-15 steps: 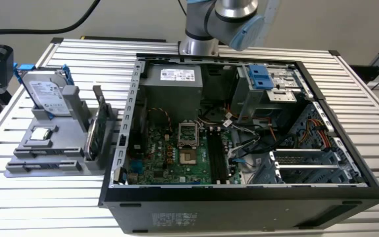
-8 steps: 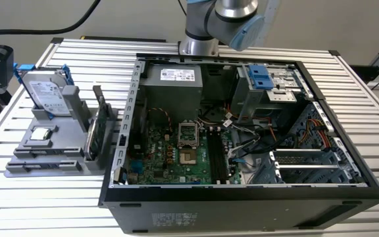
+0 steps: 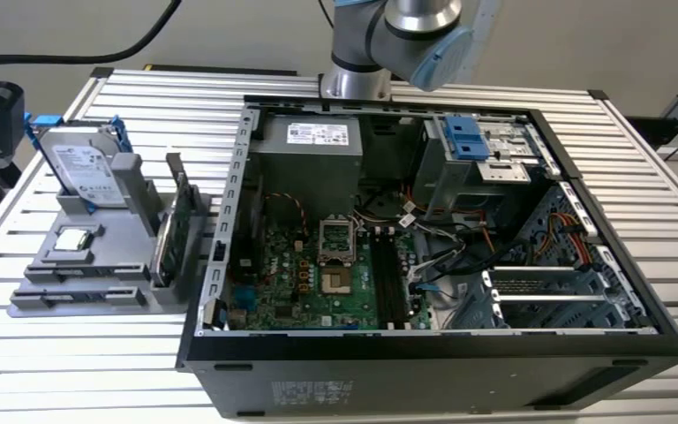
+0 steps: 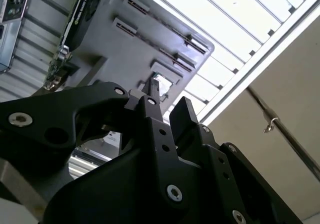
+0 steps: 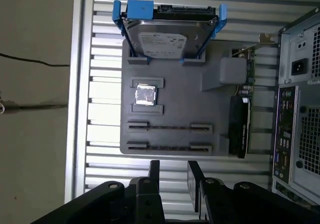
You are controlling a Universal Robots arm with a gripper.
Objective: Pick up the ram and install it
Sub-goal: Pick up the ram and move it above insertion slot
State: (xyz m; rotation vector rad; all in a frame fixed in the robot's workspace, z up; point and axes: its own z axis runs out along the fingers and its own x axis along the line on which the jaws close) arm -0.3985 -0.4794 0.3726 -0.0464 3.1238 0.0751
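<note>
The ram shows as two thin dark sticks standing on edge in the slots of a grey holder tray [image 5: 220, 106]: one stick [image 5: 170, 127] and a second [image 5: 167, 147] beside it, nearer my gripper. In the exterior view the tray [image 3: 50, 305] lies on the table at the exterior view's left of the open computer case [image 3: 433, 371]. My gripper [image 5: 172, 176] hovers above the table just off the tray's edge by the sticks, open, with nothing between its fingers [image 4: 152, 91]. The long black memory slots [image 3: 388, 278] lie on the green motherboard inside the case.
On the tray also stand a hard drive in a blue bracket [image 5: 170, 36], a small square silver chip [image 5: 145, 94] and an upright card with a metal bracket [image 5: 240, 119]. The case wall [image 5: 300, 109] rises close beside the tray. The arm's base stands on the table behind the case.
</note>
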